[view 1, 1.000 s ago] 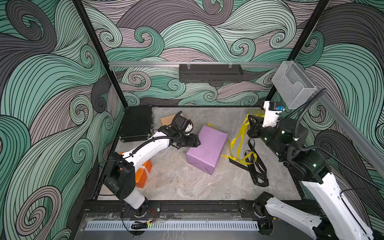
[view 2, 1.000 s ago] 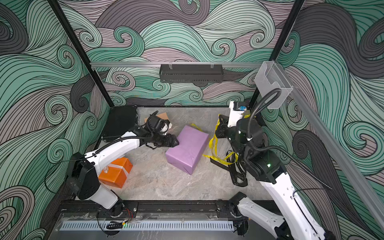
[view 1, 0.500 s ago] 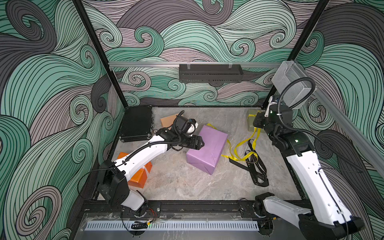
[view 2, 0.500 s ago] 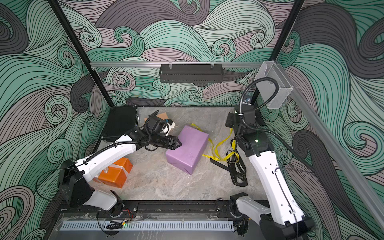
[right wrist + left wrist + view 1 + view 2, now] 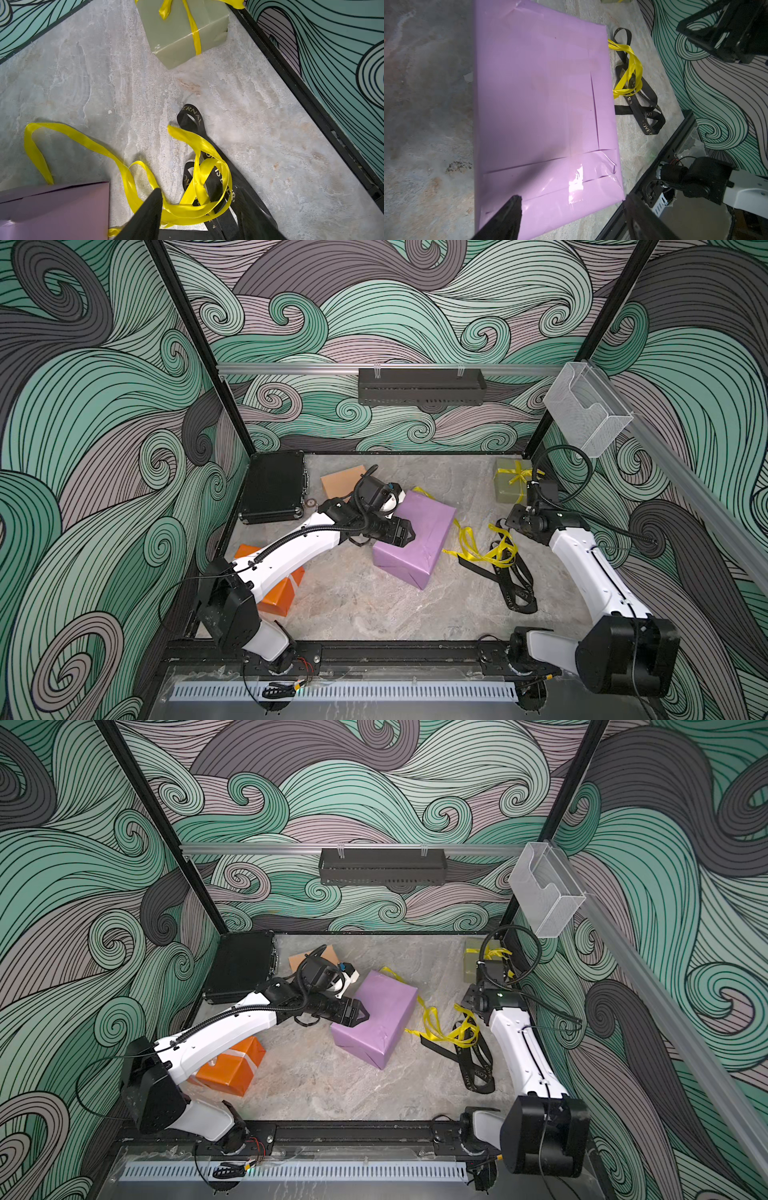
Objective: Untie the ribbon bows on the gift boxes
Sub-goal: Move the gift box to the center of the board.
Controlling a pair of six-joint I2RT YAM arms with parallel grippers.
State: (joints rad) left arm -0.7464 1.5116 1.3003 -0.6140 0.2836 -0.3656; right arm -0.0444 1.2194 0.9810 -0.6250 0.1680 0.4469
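The right gripper has just let go — the shiny yellow ribbon lies slack right of the large purple paper-wrapped box, its bow undone; the left gripper hovers released above it.

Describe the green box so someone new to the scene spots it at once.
Find the clear plastic holder on the right wall rail; below it lies the far right corner of the table. The olive-green box sits there. It is the only green box, wrapped by a tied yellow ribbon, unlike the bare-topped purple box mid-table.
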